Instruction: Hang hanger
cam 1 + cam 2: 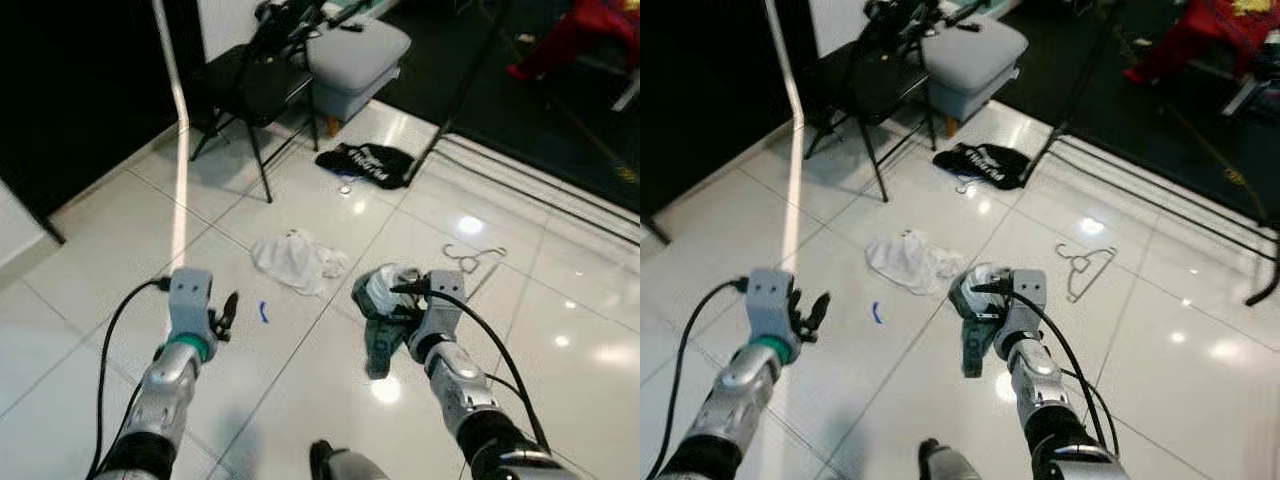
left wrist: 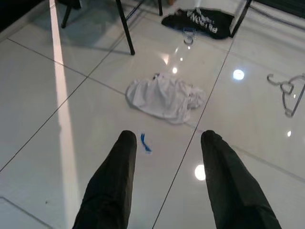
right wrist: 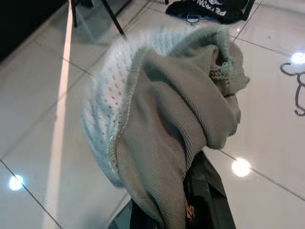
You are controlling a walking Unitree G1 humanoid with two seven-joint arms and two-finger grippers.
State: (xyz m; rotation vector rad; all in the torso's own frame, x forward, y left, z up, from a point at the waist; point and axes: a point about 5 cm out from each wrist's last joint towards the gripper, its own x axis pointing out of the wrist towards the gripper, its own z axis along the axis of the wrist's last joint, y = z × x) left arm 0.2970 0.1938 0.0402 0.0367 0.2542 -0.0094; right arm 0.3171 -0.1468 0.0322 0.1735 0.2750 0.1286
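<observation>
A thin wire hanger (image 1: 475,258) lies flat on the white tile floor (image 1: 300,380), ahead and to the right of my right arm; it also appears as the hanger (image 2: 288,90) at the edge of the left wrist view. My right gripper (image 1: 392,300) is shut on a grey-green and pale knitted garment (image 3: 167,109), which drapes over its fingers and hides most of them. My left gripper (image 2: 167,138) hovers open above the floor with nothing between its fingers.
A crumpled white cloth (image 1: 298,260) and a small blue scrap (image 1: 264,312) lie between the arms. Farther off are a black printed garment (image 1: 365,163), a black folding chair (image 1: 250,85), a grey ottoman (image 1: 355,50) and a black clothes rack frame (image 1: 1160,180).
</observation>
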